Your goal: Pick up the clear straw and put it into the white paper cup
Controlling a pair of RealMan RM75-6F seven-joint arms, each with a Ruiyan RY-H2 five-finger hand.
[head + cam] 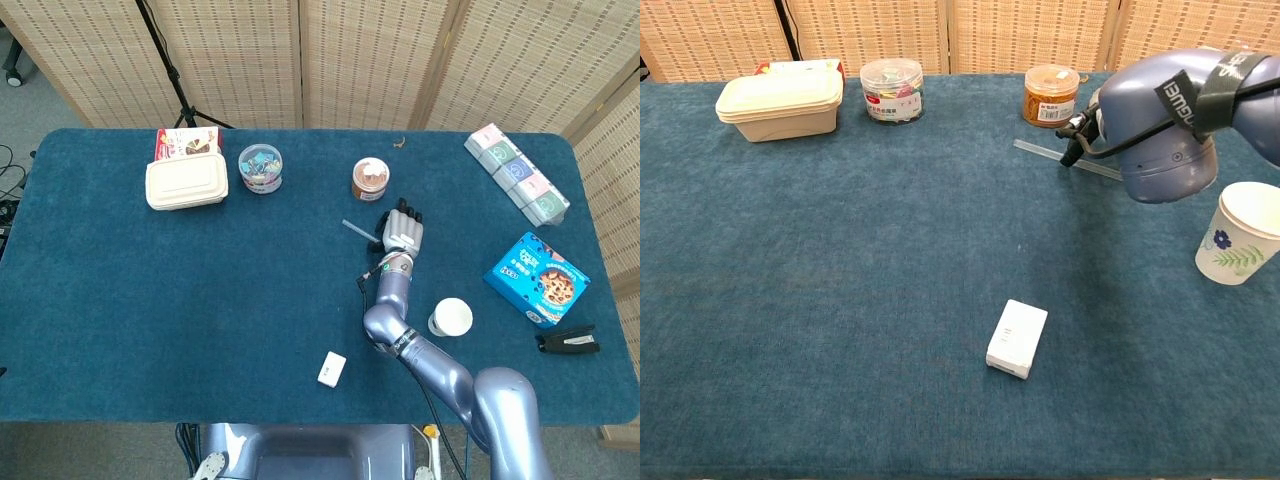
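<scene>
Straw (356,229) first: the clear straw lies at about the table's centre, its free end poking out to the left of the right hand (402,230), while its right part runs under or into that hand. In the chest view the straw (1042,151) shows as a pale strip slanting toward the hand's dark thumb side, low against the blue cloth (200,300). Whether the hand already pinches it or only rests over it I cannot tell; from above the fingers lie side by side, pointing toward the far edge, and the contact itself is hidden. The left hand is out of sight in both views. The white paper cup (451,317) stands upright, near and to the right of the hand, close beside the forearm. The main risk, as I judge it, is a thin, slick, see-through straw slipping or rolling out of a loose pinch during the lift. A second risk is the forearm or elbow brushing the light cup on the swing back and tipping it. The orange-lidded jar (370,178) stands just beyond the fingertips, so a forward reach could nudge it. A small white box (332,367) lies nearer, left of the arm, out of harm's way.
</scene>
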